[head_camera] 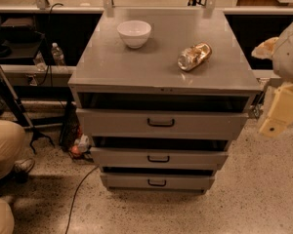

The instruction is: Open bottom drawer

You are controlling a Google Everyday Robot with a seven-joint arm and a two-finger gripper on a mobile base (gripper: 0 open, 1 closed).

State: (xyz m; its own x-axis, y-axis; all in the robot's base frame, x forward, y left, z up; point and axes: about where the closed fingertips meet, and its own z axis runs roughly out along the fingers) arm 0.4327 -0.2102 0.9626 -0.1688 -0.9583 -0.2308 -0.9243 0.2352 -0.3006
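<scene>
Cabinet top (136, 69) bears bowl (134, 33); pincer (276, 116) hangs alongside.

Open floor (158, 212) before the bottom drawer (157, 181), below the counter's (136, 69) front edge. Black cable (78, 193) and person's knee (5, 140) off the front-left corner; gripper (277, 112) beyond the front-right corner.

The grey cabinet (112, 67) looks like painted metal with a smooth, dully shining top. The bottom drawer (185, 182) has a matt front. The white bowl (134, 33) is glossy, the can foil-bright and the speckled floor (254, 199) polished. At the right edge, the gripper (272, 125) is matt cream plastic.
</scene>
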